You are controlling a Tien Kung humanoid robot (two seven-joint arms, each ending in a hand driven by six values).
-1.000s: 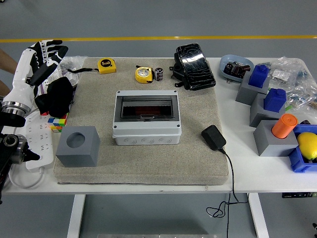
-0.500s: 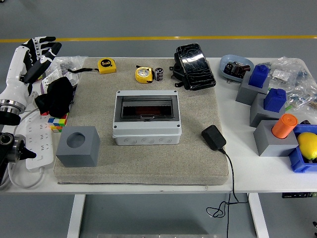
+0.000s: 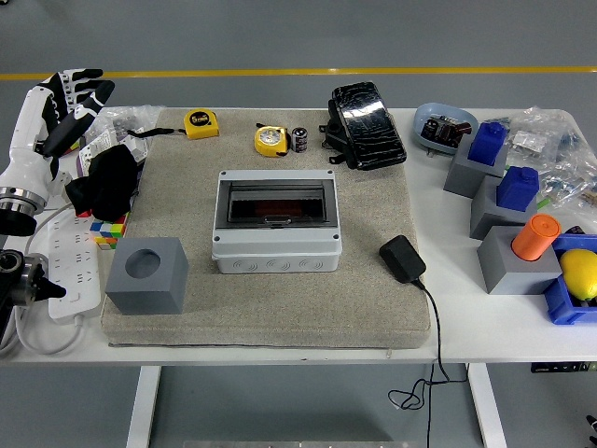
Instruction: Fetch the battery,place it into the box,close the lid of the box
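A small black-and-silver battery (image 3: 299, 139) stands upright on the beige mat (image 3: 373, 215) at the back, just right of a yellow tape measure (image 3: 270, 140). The grey box (image 3: 276, 220) sits mid-mat with its smoky transparent lid down over the front window. My left hand (image 3: 70, 103), white with black fingers, hovers at the far left edge over the table's left side, fingers spread and holding nothing. It is well left of the battery and box. Only the right hand's fingertips show, at the bottom right corner.
A second yellow tape measure (image 3: 201, 123) lies at the mat's back left. A grey cube with a round hole (image 3: 146, 274), a black cloth (image 3: 107, 180), a power strip (image 3: 70, 257), a black adapter (image 3: 402, 259), a black wrapped pack (image 3: 367, 125) and grey and blue blocks (image 3: 504, 187) surround the box.
My left hand has drawn back to the left and slightly up toward the table's edge. Between half a second ago and now it barely moves. Nothing on the mat has shifted.
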